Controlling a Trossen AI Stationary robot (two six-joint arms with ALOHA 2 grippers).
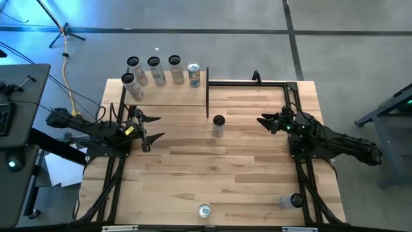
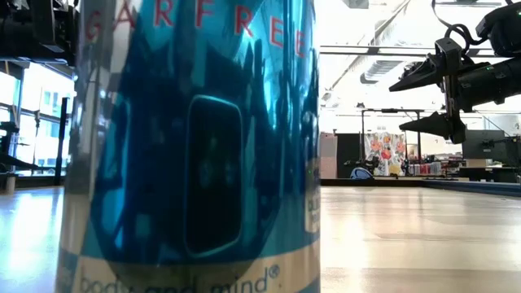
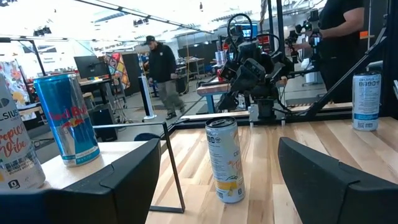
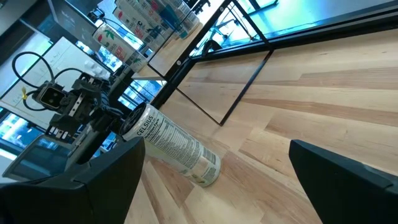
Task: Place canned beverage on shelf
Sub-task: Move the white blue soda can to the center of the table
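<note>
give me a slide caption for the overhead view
Both open grippers, left and right, flank an upright can mid-table; five cans already stand on the shelf.

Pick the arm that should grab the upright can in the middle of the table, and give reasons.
Right, probably. The can stands nearer the right arm's fingers, and the right hand is open facing it. The left hand is also open but farther from the can.

Five cans [image 1: 153, 72] are standing in a cluster on the shelf [image 1: 167, 95] at the counter's [image 1: 244, 174] far left corner. One can [image 1: 218, 125] is standing mid-counter, between the left hand [image 1: 149, 128] and right hand [image 1: 265, 122]. Two more cans are sitting at the near edge [image 1: 204, 211] and near right corner [image 1: 290, 202].
</note>
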